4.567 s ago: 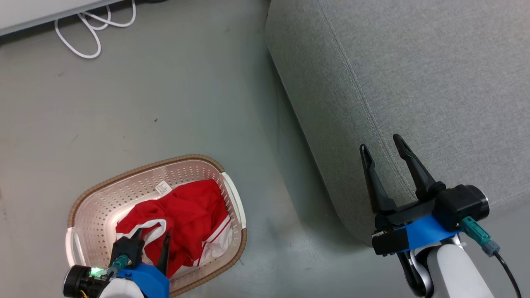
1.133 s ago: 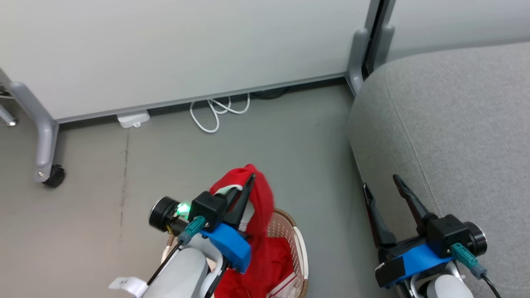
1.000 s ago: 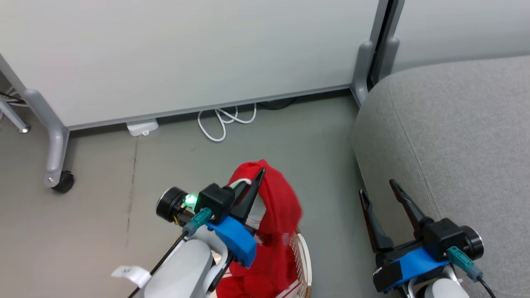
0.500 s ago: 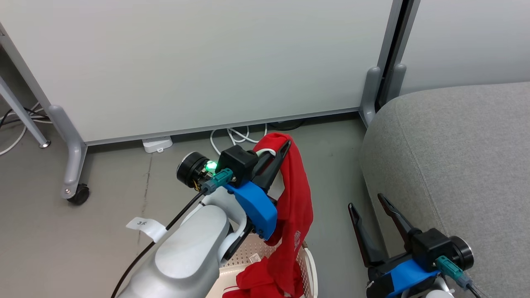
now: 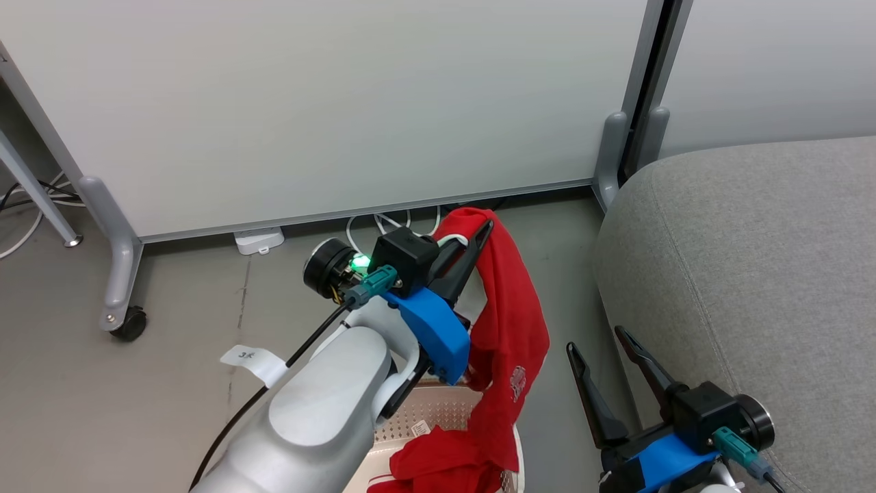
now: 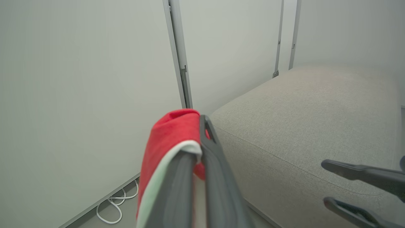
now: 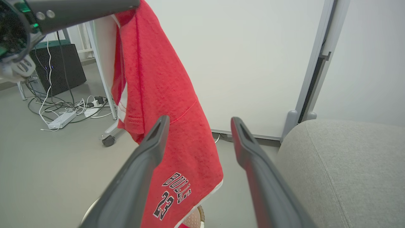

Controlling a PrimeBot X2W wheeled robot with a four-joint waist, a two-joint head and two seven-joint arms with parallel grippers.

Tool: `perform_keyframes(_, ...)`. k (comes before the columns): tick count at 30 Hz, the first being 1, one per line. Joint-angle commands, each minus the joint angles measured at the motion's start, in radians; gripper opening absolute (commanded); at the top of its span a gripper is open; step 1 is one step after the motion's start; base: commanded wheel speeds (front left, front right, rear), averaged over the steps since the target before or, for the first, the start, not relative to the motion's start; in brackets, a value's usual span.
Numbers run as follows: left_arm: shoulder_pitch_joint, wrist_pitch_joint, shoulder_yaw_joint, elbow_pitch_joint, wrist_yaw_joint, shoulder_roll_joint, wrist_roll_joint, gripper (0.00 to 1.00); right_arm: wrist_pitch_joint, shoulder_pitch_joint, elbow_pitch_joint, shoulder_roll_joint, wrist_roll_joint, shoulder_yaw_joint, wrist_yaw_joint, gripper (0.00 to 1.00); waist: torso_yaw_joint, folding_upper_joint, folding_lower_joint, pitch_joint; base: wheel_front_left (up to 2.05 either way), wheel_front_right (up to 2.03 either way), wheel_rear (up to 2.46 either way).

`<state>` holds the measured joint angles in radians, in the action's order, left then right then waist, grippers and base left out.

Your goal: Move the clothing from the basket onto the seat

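Head view: grey seat [image 5: 753, 274] at right, basket [image 5: 438, 414] at the bottom edge. A red garment [image 5: 513, 322] hangs above the basket from the left gripper [image 5: 482, 229], jaws clamped on its top fold. Right gripper [image 5: 594, 338] jaws spread wide, empty, near the seat.

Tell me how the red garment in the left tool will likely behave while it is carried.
Probably floppy: the red Bulls garment hangs limp from the left tool, draped over its tip. Likely light, as a small pinch holds it. Its hem hangs near the basket, so it may swing or snag.
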<state>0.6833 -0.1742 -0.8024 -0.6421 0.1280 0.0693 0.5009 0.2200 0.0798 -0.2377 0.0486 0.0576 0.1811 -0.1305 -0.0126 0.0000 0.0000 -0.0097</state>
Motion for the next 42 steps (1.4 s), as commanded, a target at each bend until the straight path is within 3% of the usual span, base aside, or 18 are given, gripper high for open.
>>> perform_keyframes(1, 0.018, -0.008, -0.005, -0.004, -0.004, -0.003, 0.005, 0.0, -0.003, -0.006, -0.001, 0.003, 0.009, 0.002, 0.0, 1.0, 0.0, 0.0, 0.0, 0.001, 0.0, 0.0, 0.0)
perform_keyframes(14, 0.046, -0.016, -0.034, -0.023, -0.002, -0.014, 0.034, 0.0, -0.028, 0.088, -0.066, 0.003, 0.055, 0.123, 0.0, 1.0, 0.007, 0.0, 0.0, 0.01, 0.0, 0.0, 0.0)
perform_keyframes(21, 0.066, -0.021, -0.055, -0.024, -0.002, -0.017, 0.051, 0.0, -0.056, 0.195, -0.179, 0.003, 0.111, 0.174, 0.0, 1.0, 0.017, 0.0, 0.0, 0.016, 0.0, 0.0, 0.0)
perform_keyframes(30, 0.085, -0.028, -0.086, -0.016, -0.007, -0.019, 0.082, 0.0, -0.049, 0.341, -0.346, 0.003, 0.1, 0.22, 0.0, 1.0, 0.025, 0.0, 0.0, 0.023, 0.0, 0.0, 0.0)
perform_keyframes(42, 0.106, -0.028, -0.163, 0.024, -0.023, -0.018, 0.144, 0.0, -0.009, 0.458, -0.529, 0.003, 0.207, 0.256, 0.0, 1.0, 0.045, 0.0, 0.0, 0.023, 0.0, 0.0, 0.0)
